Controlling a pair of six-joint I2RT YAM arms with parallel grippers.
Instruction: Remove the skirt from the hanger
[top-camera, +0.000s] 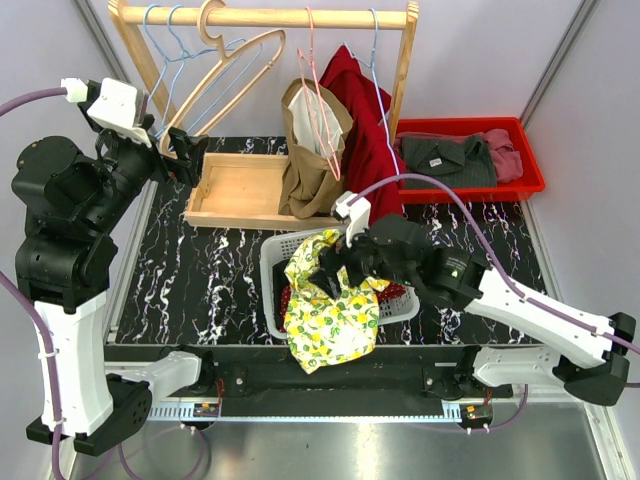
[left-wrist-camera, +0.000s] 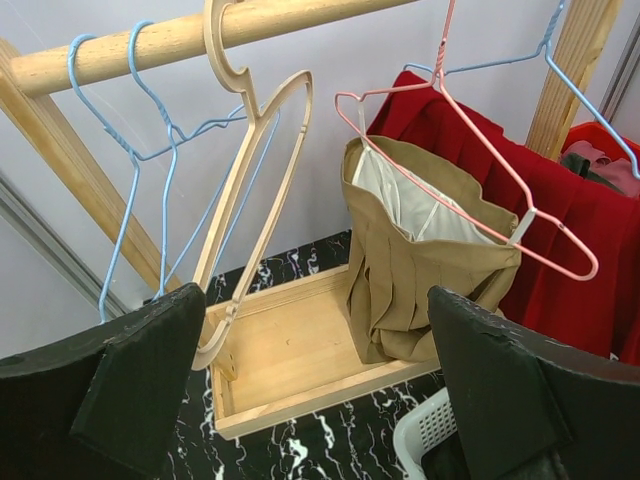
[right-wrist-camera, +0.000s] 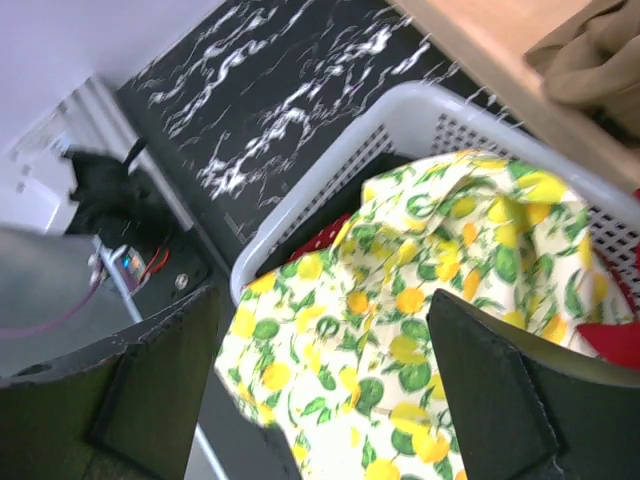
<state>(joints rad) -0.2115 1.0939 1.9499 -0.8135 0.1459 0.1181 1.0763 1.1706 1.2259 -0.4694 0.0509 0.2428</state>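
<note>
Apparently between skirts: right hand (top-camera: 333, 263) apart above the lemon-print skirt (top-camera: 330, 315); left hand (top-camera: 186, 150) apart, tan skirt (left-wrist-camera: 410, 285) ahead needs unhooking.

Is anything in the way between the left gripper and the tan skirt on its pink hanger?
Yes, a hanger is. The open left gripper faces the tan skirt over the wooden tray; an empty wooden hanger hangs with one end between the open fingers, in the way.

Lemon skirt (top-camera: 330, 310) hides basket (top-camera: 270, 280) contents, red garment (left-wrist-camera: 565, 320) cropped
</note>
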